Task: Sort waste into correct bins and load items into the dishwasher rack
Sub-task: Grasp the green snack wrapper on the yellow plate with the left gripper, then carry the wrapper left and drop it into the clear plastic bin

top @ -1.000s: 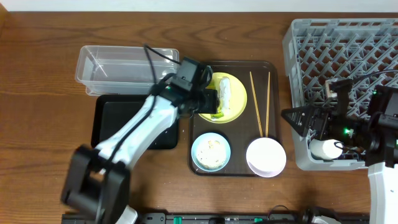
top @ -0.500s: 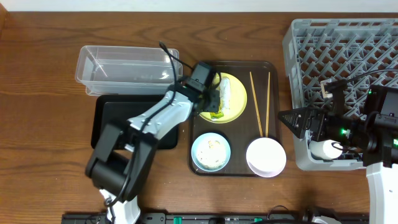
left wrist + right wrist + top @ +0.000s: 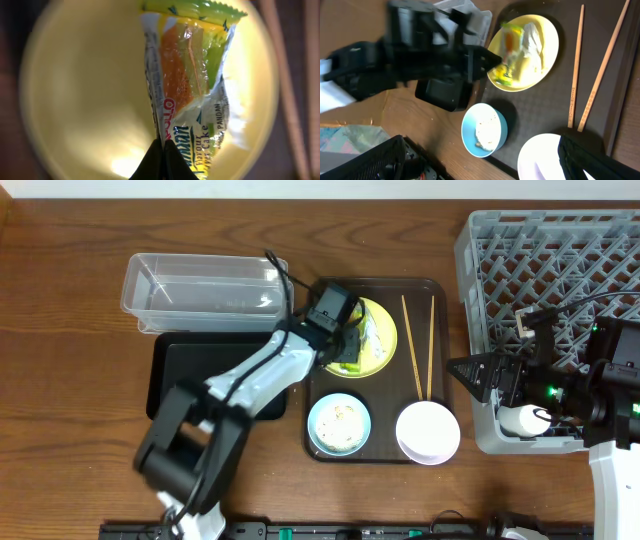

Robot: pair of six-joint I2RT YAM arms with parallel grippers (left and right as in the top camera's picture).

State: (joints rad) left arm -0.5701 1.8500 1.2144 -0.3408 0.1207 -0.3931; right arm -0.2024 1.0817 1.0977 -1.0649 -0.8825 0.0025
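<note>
My left gripper (image 3: pixel 347 340) is low over the yellow plate (image 3: pixel 388 352), shut on the near edge of the green-yellow-orange snack wrapper (image 3: pixel 192 75). The black fingers (image 3: pixel 172 162) are pressed together on the foil. The wrapper (image 3: pixel 362 332) lies across the plate (image 3: pixel 85 95), with something white (image 3: pixel 532 39) beside it. White food scraps sit in the light blue bowl (image 3: pixel 339 423). Beside that bowl is the pinkish-white bowl (image 3: pixel 428 431), and two chopsticks (image 3: pixel 412 345) lie on the brown tray. My right gripper (image 3: pixel 468 372) hangs open and empty at the grey rack's (image 3: pixel 560 270) left edge.
A clear tub (image 3: pixel 200 288) and a black tray (image 3: pixel 185 380) sit left of the brown serving tray (image 3: pixel 420 288). A small white cup (image 3: pixel 521 419) rests in the rack's near left corner. The left arm (image 3: pixel 250 375) stretches over the black tray.
The left gripper moved a little right over the plate and closed on the wrapper's edge. The right arm stayed where it was.
</note>
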